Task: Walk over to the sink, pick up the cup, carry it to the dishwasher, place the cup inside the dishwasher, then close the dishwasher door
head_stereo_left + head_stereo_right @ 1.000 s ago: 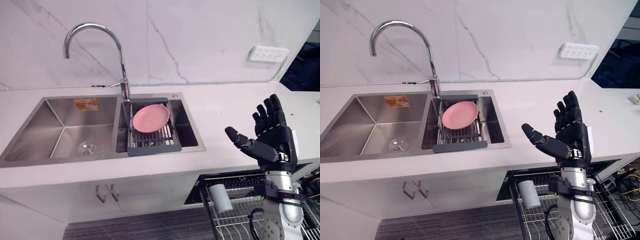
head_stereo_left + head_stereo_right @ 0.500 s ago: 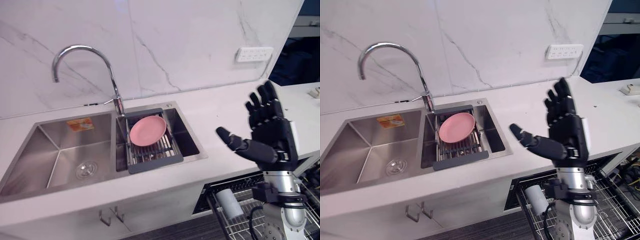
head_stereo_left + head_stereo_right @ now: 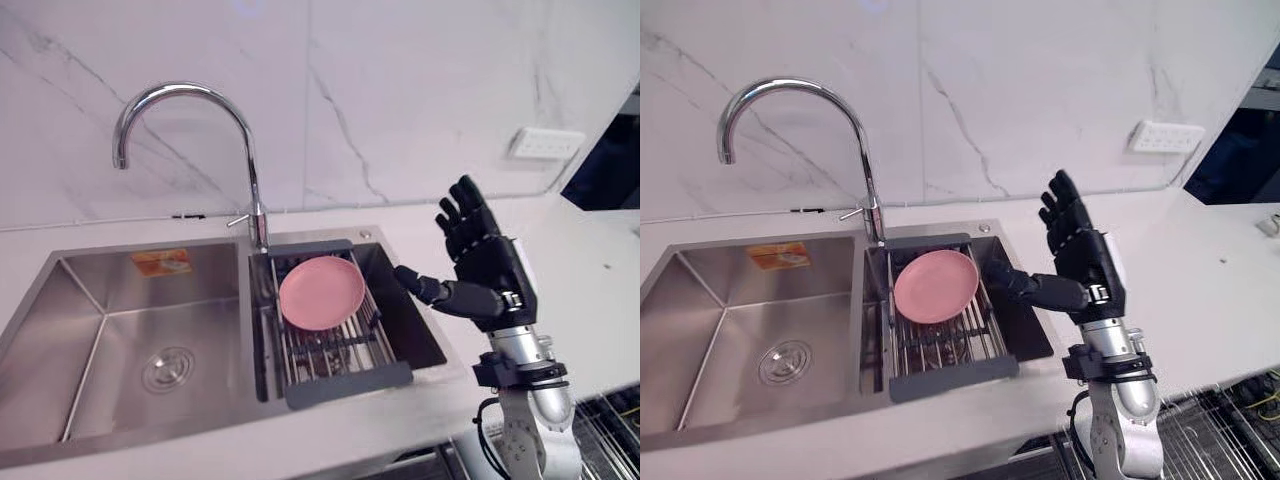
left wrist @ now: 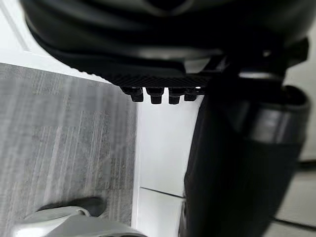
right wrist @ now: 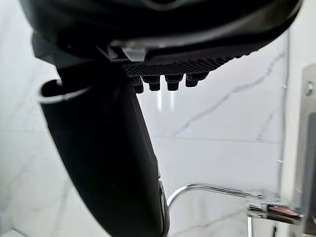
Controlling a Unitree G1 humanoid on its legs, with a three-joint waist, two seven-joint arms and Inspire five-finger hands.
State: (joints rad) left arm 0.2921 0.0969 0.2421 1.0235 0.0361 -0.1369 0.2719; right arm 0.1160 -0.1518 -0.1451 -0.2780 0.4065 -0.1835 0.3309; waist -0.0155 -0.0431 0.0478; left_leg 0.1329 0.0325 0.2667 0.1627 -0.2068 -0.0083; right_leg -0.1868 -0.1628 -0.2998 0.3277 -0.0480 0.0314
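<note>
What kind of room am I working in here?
Most likely a kitchen: a double stainless sink set in a pale countertop, a tall curved faucet over it, and a pink plate resting on a drain rack in the right basin.

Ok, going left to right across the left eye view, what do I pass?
Faucet → plate → right hand → outlet.
</note>
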